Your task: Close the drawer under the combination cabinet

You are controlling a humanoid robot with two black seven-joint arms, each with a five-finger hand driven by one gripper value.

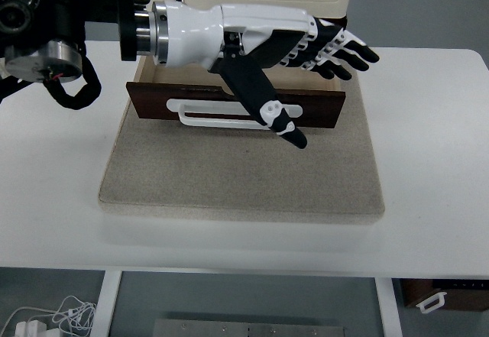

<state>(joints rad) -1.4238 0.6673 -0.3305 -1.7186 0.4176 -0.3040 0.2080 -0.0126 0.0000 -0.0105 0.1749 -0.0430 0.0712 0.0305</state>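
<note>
Dark-brown wooden drawer (pixel 321 108) sits pulled out below the left hand (pixel 286 46), fingers spread, empty; rigid front, push beside white handle (pixel 200 112).

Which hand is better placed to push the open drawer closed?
Left. The left hand is over the drawer, its fingers spread, the thumb near the white handle. The right hand is not in view.

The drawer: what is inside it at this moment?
That cannot be told. The left hand and its forearm cover most of the inside of the drawer. Only its dark front with the white handle and a strip of its pale inside show.
</note>
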